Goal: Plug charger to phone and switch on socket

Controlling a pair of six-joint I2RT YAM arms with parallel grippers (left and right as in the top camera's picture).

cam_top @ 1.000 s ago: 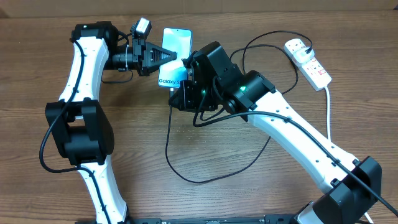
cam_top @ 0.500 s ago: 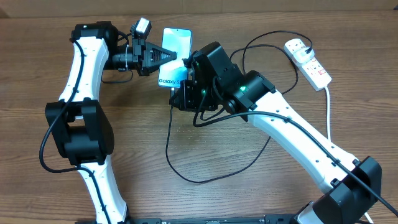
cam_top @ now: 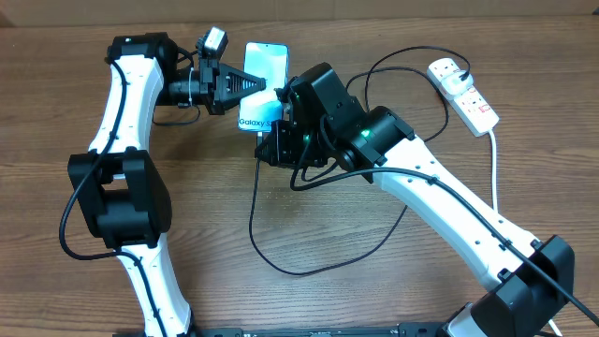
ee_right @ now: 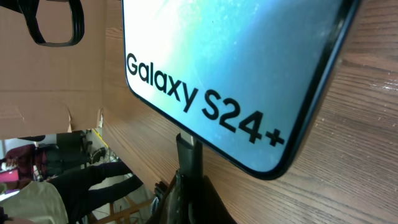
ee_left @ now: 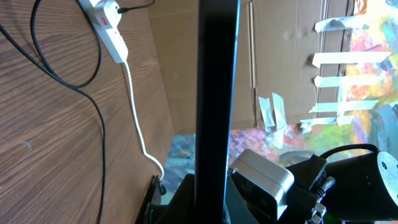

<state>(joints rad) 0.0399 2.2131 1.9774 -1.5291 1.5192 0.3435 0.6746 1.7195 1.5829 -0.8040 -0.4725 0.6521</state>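
Note:
The phone is held up above the wooden table with its light-blue screen lit and "Galaxy S24+" along its bottom edge. My left gripper is shut on the phone's left side; in the left wrist view the phone is a dark edge-on bar. My right gripper is shut on the charger's small black connector, which touches the phone's bottom edge. The charger's black cable loops across the table to a white plug in the socket.
The socket also shows in the left wrist view, with its thick white lead running down left of the middle. Cardboard walls stand behind the table. The right arm crosses the middle of the table.

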